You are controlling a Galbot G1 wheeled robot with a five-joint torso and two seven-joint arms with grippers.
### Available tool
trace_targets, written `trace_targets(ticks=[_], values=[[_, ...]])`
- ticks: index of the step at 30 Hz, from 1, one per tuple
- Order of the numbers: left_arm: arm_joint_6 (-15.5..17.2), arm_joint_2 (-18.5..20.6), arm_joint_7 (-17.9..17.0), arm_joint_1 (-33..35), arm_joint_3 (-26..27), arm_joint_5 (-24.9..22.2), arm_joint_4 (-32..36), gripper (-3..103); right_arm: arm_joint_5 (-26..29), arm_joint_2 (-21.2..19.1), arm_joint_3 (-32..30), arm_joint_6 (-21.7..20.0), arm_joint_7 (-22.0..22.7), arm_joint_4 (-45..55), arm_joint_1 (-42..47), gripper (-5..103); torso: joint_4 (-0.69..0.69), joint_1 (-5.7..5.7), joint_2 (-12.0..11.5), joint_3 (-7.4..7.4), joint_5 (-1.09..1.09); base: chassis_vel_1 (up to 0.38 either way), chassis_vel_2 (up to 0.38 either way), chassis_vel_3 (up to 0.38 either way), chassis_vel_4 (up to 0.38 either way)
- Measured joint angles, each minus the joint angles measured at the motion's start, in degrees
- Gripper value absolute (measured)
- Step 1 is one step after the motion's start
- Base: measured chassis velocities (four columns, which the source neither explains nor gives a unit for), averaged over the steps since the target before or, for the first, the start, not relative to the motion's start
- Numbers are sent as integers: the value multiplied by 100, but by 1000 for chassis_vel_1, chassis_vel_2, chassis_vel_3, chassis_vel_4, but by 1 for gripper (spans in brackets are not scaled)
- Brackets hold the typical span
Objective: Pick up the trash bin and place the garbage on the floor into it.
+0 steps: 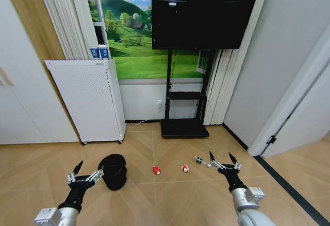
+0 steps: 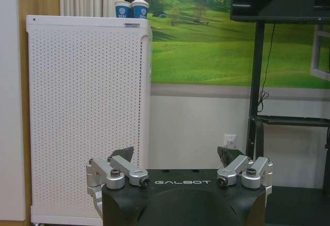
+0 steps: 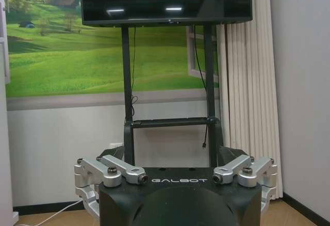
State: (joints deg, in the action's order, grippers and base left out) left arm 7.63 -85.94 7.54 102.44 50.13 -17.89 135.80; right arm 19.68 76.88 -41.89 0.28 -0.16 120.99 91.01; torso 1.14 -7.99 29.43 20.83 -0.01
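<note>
Three garbage point(image 1: 156, 171) bits too small to identify beside trash bin point(image 1: 114, 171).

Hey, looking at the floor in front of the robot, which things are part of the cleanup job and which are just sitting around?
Part of the job:
- trash bin, black, on the floor by the open left gripper
- garbage: two red-and-white pieces and a green-and-white piece beside the open right gripper

Just there:
- white perforated cabinet
- paper cups on top of it
- TV stand
</note>
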Motion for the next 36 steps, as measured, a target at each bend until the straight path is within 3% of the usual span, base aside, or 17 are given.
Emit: trace_targets(ticks=[6,7,10,17,21,31,36], values=[[-6,-8,1,15,-4,15,-10,94,-55,3,6,11,28,-22,-6,100,1,1,0,0,-2,-343,358,366,-354],[-10,-11,0,16,-7,21,-11,94,-67,5,11,68,31,-47,-10,100,1,1,-1,0,6,-347,343,370,-352],[-10,-12,1,23,-11,51,-17,94,-126,5,10,287,31,-105,-21,100,2,0,0,0,-4,-346,343,360,-350],[-12,-11,3,39,-1,105,-23,94,-165,-1,-17,405,77,-156,-21,100,2,-2,-1,2,1,-301,290,278,-299],[14,-5,-110,62,51,33,4,94,-193,-3,-5,455,85,-161,-42,100,-2,-2,-2,1,1,-98,126,32,-41],[-119,-29,-135,77,141,225,50,100,-193,9,-4,482,82,-145,11,100,2,10,-9,-11,1,40,-39,-46,38],[-129,-59,-165,80,116,330,50,100,-197,38,-8,498,77,-108,55,100,1,66,-161,-100,0,0,0,0,0]])
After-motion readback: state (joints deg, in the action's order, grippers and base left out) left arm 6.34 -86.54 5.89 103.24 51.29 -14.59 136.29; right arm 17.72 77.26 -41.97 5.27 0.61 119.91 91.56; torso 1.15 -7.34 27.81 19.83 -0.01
